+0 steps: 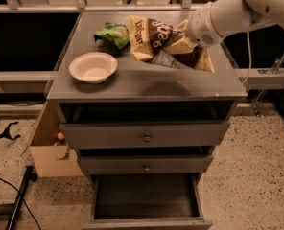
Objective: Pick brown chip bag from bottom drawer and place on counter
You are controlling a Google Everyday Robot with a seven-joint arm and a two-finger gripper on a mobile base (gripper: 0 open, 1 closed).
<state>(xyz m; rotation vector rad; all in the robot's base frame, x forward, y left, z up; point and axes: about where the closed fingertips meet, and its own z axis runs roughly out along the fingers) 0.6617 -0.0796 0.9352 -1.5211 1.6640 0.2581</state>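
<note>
Since the brown chip bag (154, 36) is already held above the counter (147, 83) in the upper middle of the frame, and the bottom drawer (147, 198) at the lower edge stands pulled out showing only its dark floor, you are at the placing step and, by my reading, near its end. Your gripper (190, 38) sits at the bag's right end, upper right of centre, against the crinkled foil. It is still clamped on the bag.

The next move seems to call for a release, if one is due, then a straight lift away. That keeps you from dragging the bag toward the counter's right edge, which one corner lies near.

Count what you have:
- one brown chip bag
- one green snack bag (114, 32) just left of it
- one white bowl (93, 67) left of centre
- three drawers
- one gripper
</note>
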